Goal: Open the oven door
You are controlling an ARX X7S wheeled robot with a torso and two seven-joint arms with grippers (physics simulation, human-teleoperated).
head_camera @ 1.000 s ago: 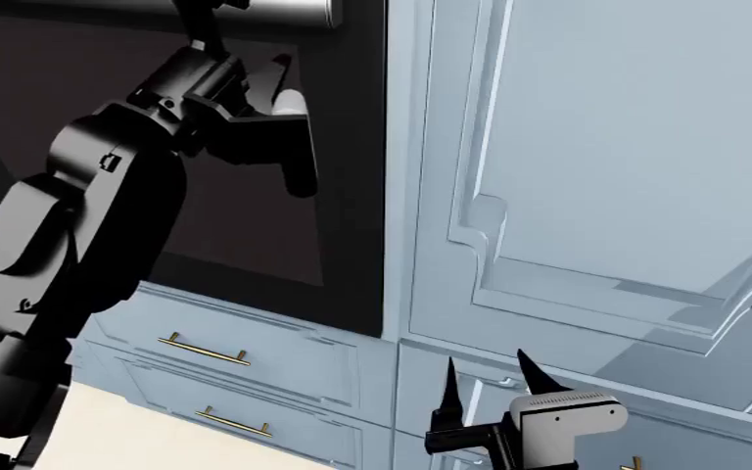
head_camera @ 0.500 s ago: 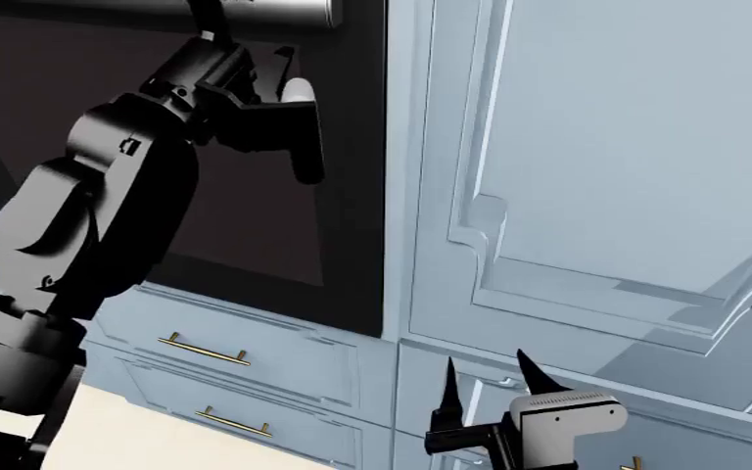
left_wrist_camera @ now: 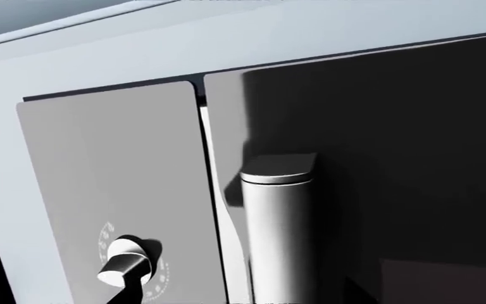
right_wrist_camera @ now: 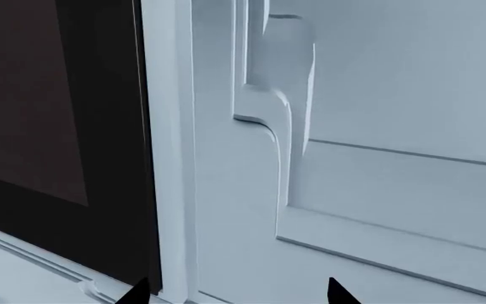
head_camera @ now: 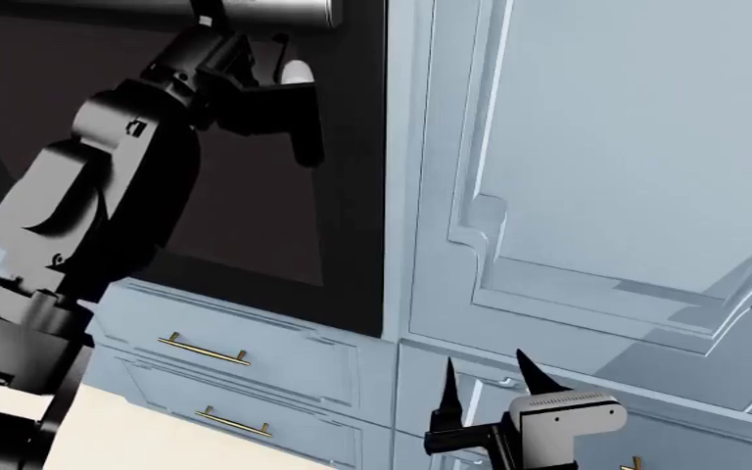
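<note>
The oven door [head_camera: 344,196] is a black panel with a dark window, standing closed at the left of the head view. Its silver bar handle [head_camera: 278,10] runs along the top edge. My left gripper [head_camera: 242,34] is raised right at the handle, fingers apart, one finger crossing in front of the bar and the other just below it. The left wrist view shows the handle's end [left_wrist_camera: 278,228] close up on the oven door [left_wrist_camera: 395,158], with both fingertips showing at the bottom edge. My right gripper [head_camera: 488,377] hangs low and open, far from the oven door [right_wrist_camera: 40,114].
A grey control panel [left_wrist_camera: 108,177] with a knob [left_wrist_camera: 126,269] sits beside the door. A tall pale blue cabinet door [head_camera: 611,147] is to the right. Pale blue drawers with brass handles [head_camera: 204,350] lie below the oven. A cream surface [head_camera: 128,441] shows at bottom left.
My left arm has lifted slightly, its gripper still at the silver handle. The right arm has not moved and the oven door looks unchanged.
</note>
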